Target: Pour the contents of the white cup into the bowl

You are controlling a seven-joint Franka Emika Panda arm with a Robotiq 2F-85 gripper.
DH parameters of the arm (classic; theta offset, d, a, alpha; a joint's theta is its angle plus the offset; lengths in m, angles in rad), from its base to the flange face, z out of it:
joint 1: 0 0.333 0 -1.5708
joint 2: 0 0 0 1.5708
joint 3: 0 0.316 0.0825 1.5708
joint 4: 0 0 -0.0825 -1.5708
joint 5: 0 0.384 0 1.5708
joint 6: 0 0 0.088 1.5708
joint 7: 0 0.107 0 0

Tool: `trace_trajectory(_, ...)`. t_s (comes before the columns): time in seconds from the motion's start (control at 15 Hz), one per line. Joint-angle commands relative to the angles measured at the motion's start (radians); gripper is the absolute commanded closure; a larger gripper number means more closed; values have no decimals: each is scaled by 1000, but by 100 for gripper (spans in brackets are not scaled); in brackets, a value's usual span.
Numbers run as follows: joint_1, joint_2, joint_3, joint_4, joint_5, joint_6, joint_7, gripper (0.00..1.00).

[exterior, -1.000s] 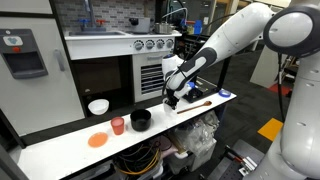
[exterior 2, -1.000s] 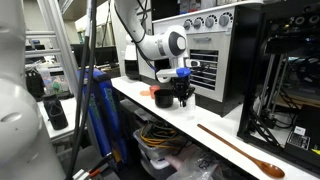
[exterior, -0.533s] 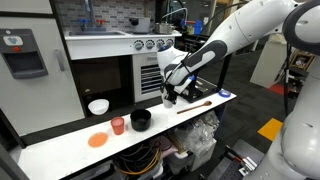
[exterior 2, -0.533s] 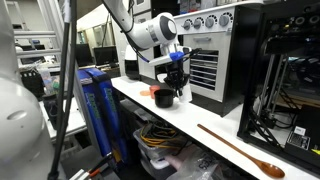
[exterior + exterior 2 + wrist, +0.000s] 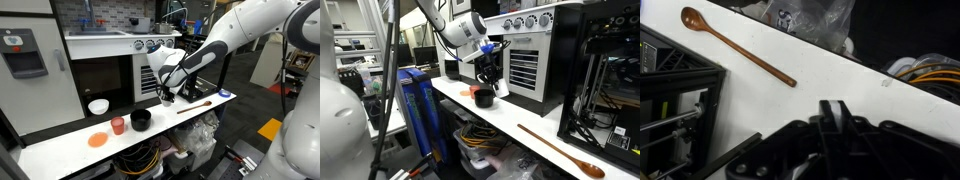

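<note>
Hangs over the white tabletop (image 5: pixel 62 149) with the hand (image 5: pixel 167 97) pointing down and pressed together, the white cup between the fingers (image 5: pixel 830 112) in the wrist view. Sits between a wooden spoon (image 5: pixel 195 104), lying flat, and the black bowl (image 5: pixel 141 120), apart from both. Beyond the bowl, upright on the tabletop: a salmon-red cup (image 5: pixel 118 125) just beside it, then an orange disc (image 5: pixel 97 140) farther along; a shallow white bowl (image 5: pixel 98 106) sits behind the tabletop, in the play kitchen. Can pick out the white cup in the hand.

We see the black bowl (image 5: pixel 141 120) standing upright on the white bench (image 5: pixel 70 147); the white cup is held in the gripper.
</note>
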Motion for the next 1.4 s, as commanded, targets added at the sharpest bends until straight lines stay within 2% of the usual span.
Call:
trace_trajectory(0.0,25,57,17,86,-66,-115,94,98)
trace_trajectory(0.33,63,133,28,167,-117,-194,170,98)
trace_trajectory(0.67,108,203,29,233,-156,-229,186,98)
trace_trajectory(1.07,140,233,26,264,-208,-283,171,98)
trace_trajectory(1.33,137,241,26,264,-236,-316,174,98)
